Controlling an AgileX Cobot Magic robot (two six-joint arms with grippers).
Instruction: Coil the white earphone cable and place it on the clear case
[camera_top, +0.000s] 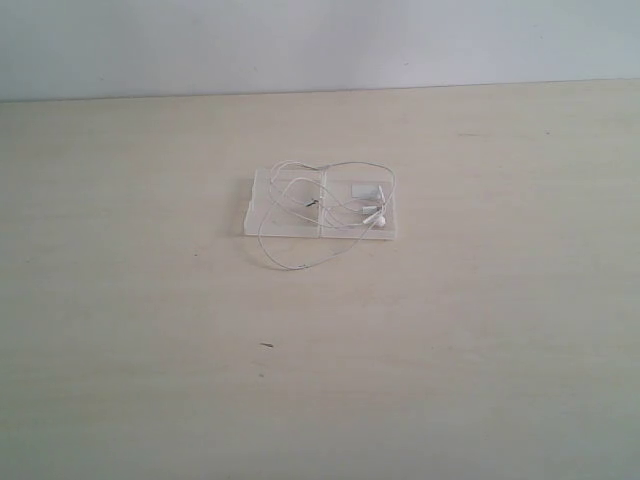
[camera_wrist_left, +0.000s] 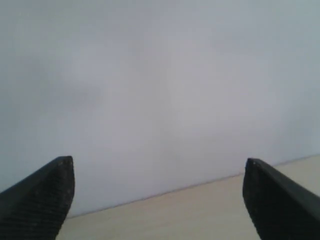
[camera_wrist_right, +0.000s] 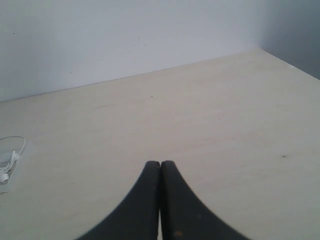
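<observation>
Light is even, diffuse & fairly bright; no clear source direction, no glare. Exterior view is soft, low-res, washed out: clear case (camera_top: 262, 222) & white earphone cable (camera_top: 290, 267) barely stand out from the pale table (camera_top: 450, 330), w/ hardly any shadow. Left wrist view is hazy, wall (camera_wrist_left: 160, 75) mottled. Fingertips (camera_wrist_left: 45, 195) of left gripper (camera_wrist_left: 159, 200) are dark, edges slightly blurred. In right wrist view the wall dims twd the corner.

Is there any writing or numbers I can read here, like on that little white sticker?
No words, numbers or signs can be read in any view.
The white label on the clear case: too small and blurred to tell whether anything is written on it.
The table: no writing shows.
</observation>
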